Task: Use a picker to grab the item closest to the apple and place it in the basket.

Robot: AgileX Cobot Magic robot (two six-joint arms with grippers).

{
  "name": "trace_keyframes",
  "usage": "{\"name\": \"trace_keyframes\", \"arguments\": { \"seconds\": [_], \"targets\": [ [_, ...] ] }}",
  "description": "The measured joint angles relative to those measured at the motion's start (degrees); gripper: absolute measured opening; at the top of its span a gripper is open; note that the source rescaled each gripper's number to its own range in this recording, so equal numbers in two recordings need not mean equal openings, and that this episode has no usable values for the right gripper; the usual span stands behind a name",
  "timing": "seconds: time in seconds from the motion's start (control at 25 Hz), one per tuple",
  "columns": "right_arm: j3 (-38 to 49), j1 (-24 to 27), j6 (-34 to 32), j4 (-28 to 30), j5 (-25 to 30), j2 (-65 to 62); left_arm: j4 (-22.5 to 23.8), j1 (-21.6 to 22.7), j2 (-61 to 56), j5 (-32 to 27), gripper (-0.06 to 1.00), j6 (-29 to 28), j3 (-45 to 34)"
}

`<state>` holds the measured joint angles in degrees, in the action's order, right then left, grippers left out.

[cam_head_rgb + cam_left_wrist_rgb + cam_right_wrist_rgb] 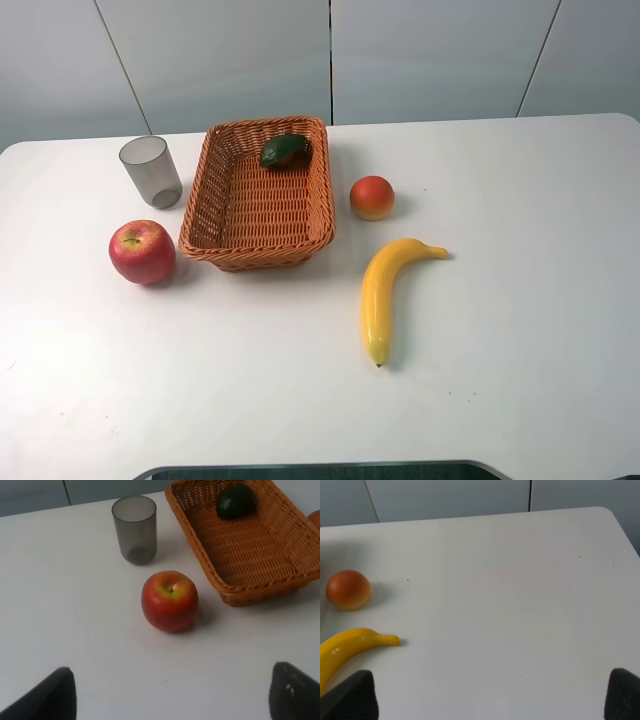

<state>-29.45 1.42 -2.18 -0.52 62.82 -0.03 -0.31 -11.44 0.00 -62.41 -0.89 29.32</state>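
A red apple (pixel 142 251) (pixel 169 600) sits on the white table at the left. A grey translucent cup (pixel 151 171) (pixel 134 529) stands upright just behind it. To their right is a woven basket (pixel 258 256) (pixel 260 592), with a dark green fruit (pixel 284 150) (pixel 235 500) lying in its far end. My left gripper (pixel 172 700) is open, a short way in front of the apple and holding nothing. Over bare table right of the banana, my right gripper (pixel 487 697) is also open. The exterior high view shows neither gripper.
An orange-red round fruit (pixel 372 197) (pixel 348 589) lies right of the basket. A yellow banana (pixel 385 295) (pixel 350 645) lies in front of it. A grey wall runs behind the table's far edge.
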Motion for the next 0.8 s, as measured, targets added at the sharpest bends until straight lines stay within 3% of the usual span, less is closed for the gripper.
{"name": "trace_keyframes", "arguments": {
  "seconds": [0.8],
  "targets": [
    [0.0,0.0,0.0,0.0,0.0,0.0,0.0,0.0,0.0,0.0,0.96,0.0,0.0]
  ]
}}
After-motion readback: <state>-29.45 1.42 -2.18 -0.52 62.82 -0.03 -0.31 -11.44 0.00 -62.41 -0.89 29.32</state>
